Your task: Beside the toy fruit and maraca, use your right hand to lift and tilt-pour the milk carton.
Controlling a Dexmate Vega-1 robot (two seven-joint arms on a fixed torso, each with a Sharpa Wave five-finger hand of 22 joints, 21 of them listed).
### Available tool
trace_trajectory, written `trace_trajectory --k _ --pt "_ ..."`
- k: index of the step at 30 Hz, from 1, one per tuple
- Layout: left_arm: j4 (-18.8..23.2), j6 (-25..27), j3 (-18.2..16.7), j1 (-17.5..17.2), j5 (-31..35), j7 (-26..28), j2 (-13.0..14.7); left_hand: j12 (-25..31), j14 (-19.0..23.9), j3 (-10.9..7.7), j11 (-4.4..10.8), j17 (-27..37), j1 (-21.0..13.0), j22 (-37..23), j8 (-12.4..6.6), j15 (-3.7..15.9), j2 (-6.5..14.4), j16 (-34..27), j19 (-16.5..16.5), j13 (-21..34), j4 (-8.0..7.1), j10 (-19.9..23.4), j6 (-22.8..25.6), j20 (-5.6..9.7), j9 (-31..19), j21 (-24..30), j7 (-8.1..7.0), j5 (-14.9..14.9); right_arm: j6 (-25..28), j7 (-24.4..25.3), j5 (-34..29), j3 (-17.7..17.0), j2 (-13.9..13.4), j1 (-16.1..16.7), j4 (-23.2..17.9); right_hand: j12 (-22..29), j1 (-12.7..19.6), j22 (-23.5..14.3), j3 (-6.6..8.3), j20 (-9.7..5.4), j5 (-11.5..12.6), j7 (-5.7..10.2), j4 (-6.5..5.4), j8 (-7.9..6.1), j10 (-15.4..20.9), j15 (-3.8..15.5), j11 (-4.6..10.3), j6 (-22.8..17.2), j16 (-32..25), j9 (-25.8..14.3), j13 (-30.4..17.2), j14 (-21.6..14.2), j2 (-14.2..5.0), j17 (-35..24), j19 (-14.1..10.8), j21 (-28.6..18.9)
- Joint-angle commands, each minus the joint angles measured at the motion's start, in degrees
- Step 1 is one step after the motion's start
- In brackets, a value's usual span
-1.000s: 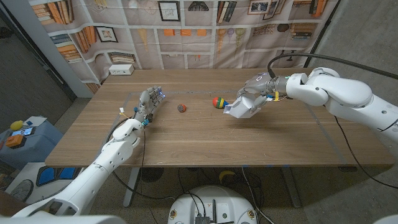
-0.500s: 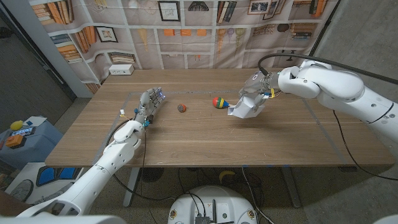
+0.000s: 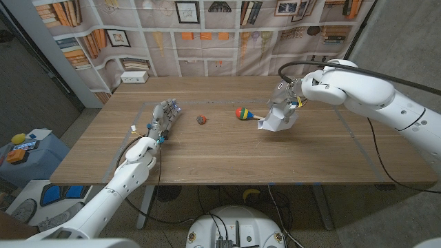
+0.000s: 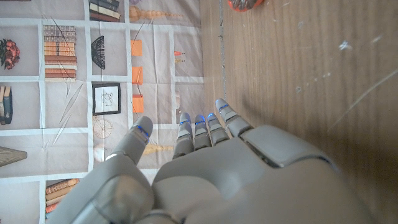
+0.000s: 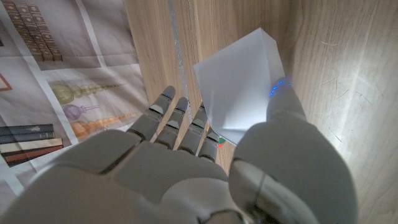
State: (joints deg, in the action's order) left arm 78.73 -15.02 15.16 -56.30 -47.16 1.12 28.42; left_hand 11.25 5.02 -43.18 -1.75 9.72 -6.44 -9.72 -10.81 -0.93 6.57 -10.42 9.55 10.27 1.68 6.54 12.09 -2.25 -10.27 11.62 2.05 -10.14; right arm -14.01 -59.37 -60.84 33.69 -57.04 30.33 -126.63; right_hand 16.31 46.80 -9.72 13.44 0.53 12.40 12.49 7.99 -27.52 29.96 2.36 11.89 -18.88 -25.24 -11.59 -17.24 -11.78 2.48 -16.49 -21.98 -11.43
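1. The milk carton [image 3: 273,120] is sitting tilted in the right hand [image 3: 284,105], over the right half of the table [image 3: 227,155], its lower corner close to or touching the wood; I cannot tell which.
2. The right hand is holding the carton between thumb [image 5: 283,102] and fingers [image 5: 177,118], gripping across the white box from above, probably so the wrist can tip it for the pour.
3. The maraca [image 3: 244,114] is lying just beside the carton, its handle pointing toward it, and a small toy fruit [image 3: 202,119] is resting further along, well apart from the carton.
4. The left hand [image 3: 164,116] is waiting at the far left, holding nothing, fingers straight and only slightly apart, keeping out of the pouring arm's way.
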Motion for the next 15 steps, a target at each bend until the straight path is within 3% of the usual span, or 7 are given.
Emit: trace_trajectory --k 1,15 --pt "-0.56 -0.84 -0.04 -0.47 -0.08 -0.10 -0.67 0.20 0.32 -0.06 0.12 0.27 -0.11 -0.35 0.01 -0.03 4.35 -0.25 0.28 0.15 -0.40 0.54 0.72 -0.03 -0.10 -0.16 0.09 -0.01 -5.16 -5.57 -4.22 2.45 2.29 -3.34 0.58 -0.17 0.10 -0.24 0.12 0.25 -0.14 0.06 0.13 0.28 -0.07 5.69 0.02 0.37 -0.02 -0.20 -0.27 -0.12 -0.51 -0.11 -0.02 0.17" --pt "-0.36 -0.54 -0.04 -0.45 -0.25 -0.45 -0.41 0.21 0.38 -0.25 -0.01 0.27 -0.07 -0.36 0.02 -0.05 4.39 -0.23 0.33 0.16 -0.65 0.64 0.81 -0.11 -0.12 -0.15 0.08 -0.03 -7.80 -8.87 -10.54 4.54 4.76 -4.15 0.93 -0.43 -0.24 -0.24 0.08 0.18 -0.16 -0.09 0.06 0.45 -0.19 5.56 -0.05 0.47 -0.02 -0.21 -0.46 -0.13 -0.79 -0.10 -0.05 0.15"
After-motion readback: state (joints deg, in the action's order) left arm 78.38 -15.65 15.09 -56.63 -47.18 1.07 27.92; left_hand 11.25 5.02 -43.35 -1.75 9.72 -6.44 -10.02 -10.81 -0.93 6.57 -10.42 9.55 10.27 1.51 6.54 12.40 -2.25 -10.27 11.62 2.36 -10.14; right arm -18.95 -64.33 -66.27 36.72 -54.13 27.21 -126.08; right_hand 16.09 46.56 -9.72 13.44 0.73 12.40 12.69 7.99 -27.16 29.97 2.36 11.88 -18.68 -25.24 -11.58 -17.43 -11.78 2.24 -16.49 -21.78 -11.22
